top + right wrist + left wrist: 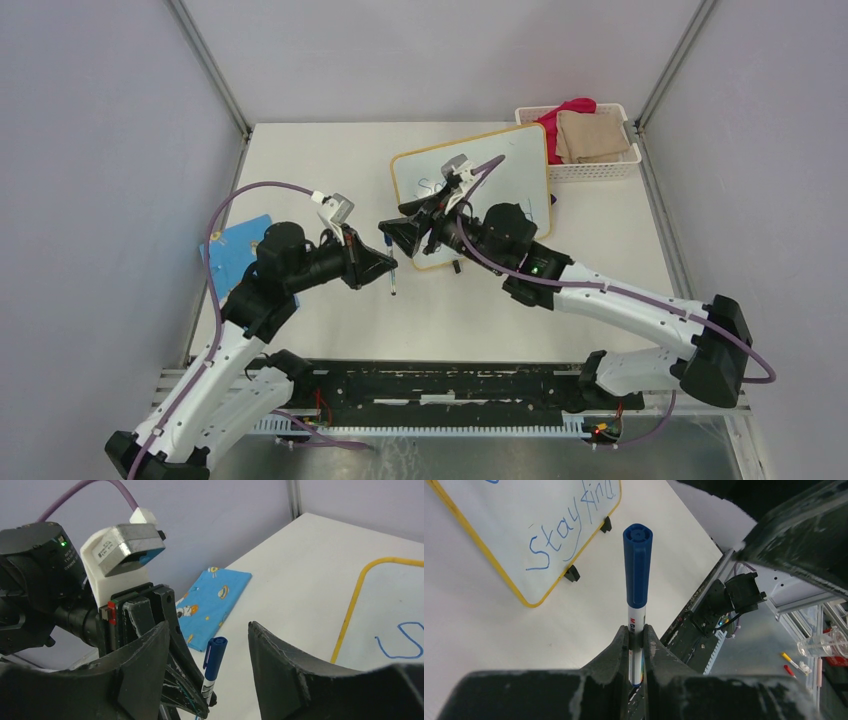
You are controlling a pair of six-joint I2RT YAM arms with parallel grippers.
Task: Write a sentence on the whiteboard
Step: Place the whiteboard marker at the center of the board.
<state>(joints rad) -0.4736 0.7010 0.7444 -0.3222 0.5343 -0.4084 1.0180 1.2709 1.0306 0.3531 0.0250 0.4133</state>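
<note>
- Left tool (637,630) is clenched on a marker (637,565), gripping its white barrel. The blue cap is on and points away from the wrist, and the barrel's other end sticks out past the fingers.
- Right tool (209,627) has its jaws well apart and grips nothing. From its own wrist we see the marker's cap in the gap, touching neither finger.
- From above, the two tools meet nose to nose over the counter (330,160), just off the near left corner of the whiteboard (525,160).
- The whiteboard lies flat on the counter, turned at an angle, towards the far right. The right arm covers much of it from above, and the writing there is too faint for us to read.
- Of the sentence (569,527), the left wrist shows "Stay kind" in blue. The line above is cut off by the edge, leaving only a scrap of blue.
- The right wrist gives us one blue curve at the frame edge.
- A blue patterned card (212,605) lies beside the left arm, partly hidden by it from above.
</note>
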